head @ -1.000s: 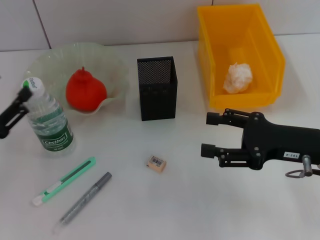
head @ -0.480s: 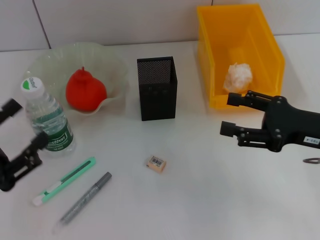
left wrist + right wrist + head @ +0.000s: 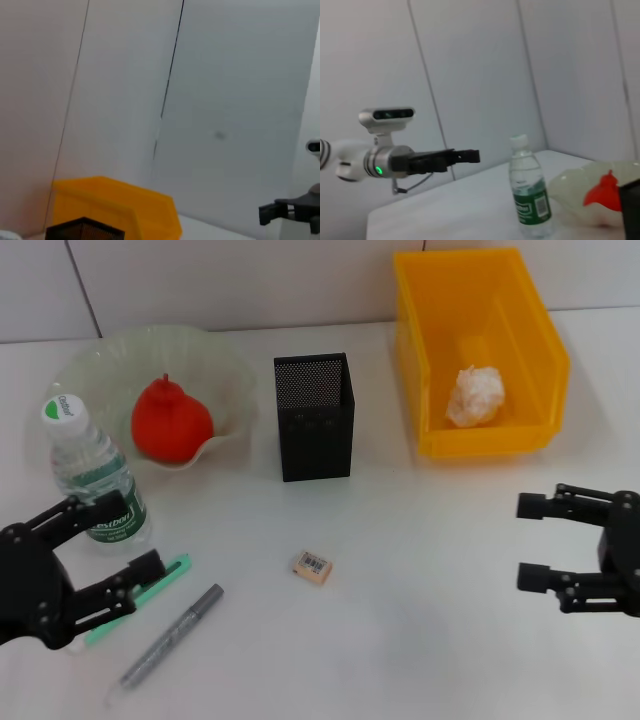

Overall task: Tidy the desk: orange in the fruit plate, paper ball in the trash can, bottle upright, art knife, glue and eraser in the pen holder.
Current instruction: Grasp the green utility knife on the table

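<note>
The open-jawed left gripper [image 3: 100, 540] hovers at 5 o'clock of the upright bottle [image 3: 93, 480] labelled "Cestbon", the barcode-labelled eraser [image 3: 313, 568] lies at 6 o'clock of the pen holder [image 3: 314, 417], and the right gripper [image 3: 530, 542], jaws apart and empty, hangs at 5 o'clock of the trash can [image 3: 480, 350].

Left claw [image 3: 108, 539] raised at near left, fingers spread (holding nothing); right claw [image 3: 533, 541] likewise, far right.

White table [image 3: 420, 580] w/ fruit plate [image 3: 95, 365], bottle [image 3: 95, 485], pen holder [image 3: 314, 417], trash can [image 3: 420, 335], eraser [image 3: 313, 568], green art knife [image 3: 165, 575], grey pen [image 3: 172, 636].
</note>
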